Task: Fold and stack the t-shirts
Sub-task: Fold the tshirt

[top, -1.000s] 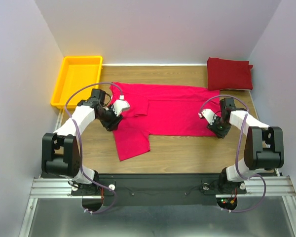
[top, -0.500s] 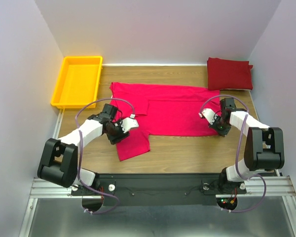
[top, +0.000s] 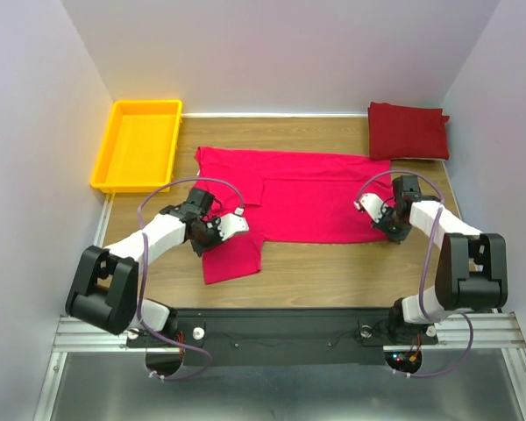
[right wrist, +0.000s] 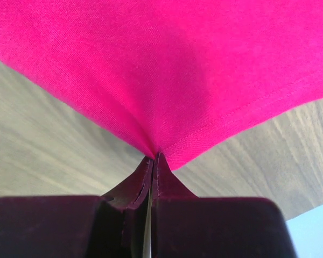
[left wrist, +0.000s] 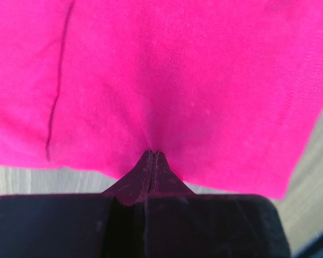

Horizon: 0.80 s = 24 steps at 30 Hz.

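The bright magenta-pink t-shirt (top: 307, 197) lies spread across the middle of the table, one flap hanging toward the front left. My left gripper (top: 212, 235) is shut on the cloth at that flap's left edge; the left wrist view shows its fingertips (left wrist: 152, 156) pinching the pink t-shirt (left wrist: 177, 80). My right gripper (top: 387, 226) is shut on the shirt's right front corner, where the right wrist view shows the hem (right wrist: 204, 107) drawn into its closed tips (right wrist: 153, 157). The darker crimson t-shirt (top: 408, 131) sits folded at the back right.
A yellow plastic tray (top: 137, 143) stands at the back left. Bare wooden table (top: 333, 267) shows in front of the shirt. White walls close in on both sides and at the back.
My left gripper moved down the shirt's left edge and closed on the cloth. My right gripper closed on the right corner. The front-left flap has shifted slightly.
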Each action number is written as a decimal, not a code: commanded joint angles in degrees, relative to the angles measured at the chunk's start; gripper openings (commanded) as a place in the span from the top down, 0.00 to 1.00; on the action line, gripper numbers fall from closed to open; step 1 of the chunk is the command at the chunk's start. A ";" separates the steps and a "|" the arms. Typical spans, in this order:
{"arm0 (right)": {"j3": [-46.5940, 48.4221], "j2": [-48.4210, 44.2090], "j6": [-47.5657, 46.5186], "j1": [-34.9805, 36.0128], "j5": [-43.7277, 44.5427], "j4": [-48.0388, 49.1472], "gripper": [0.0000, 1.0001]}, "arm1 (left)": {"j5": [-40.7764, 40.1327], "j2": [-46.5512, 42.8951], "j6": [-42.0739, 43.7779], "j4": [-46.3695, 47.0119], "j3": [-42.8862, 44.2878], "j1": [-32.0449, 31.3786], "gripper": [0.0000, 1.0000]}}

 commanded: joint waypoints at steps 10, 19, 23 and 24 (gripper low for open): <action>-1.02 -14.77 -3.78 -0.07 3.14 -10.62 0.99 | 4.61 -16.82 -0.07 -21.58 8.31 0.51 1.00; 1.53 -21.30 -6.59 -0.07 3.14 -21.18 0.99 | 5.85 -22.11 -1.13 -30.64 17.54 0.42 1.00; 6.97 -14.73 -5.90 -0.07 2.52 -21.18 0.99 | 4.26 -18.25 -0.52 -27.57 20.79 1.47 1.00; 9.94 -12.96 -5.81 -0.16 2.26 -21.18 0.99 | 4.35 -15.72 -0.25 -26.52 21.67 2.43 1.00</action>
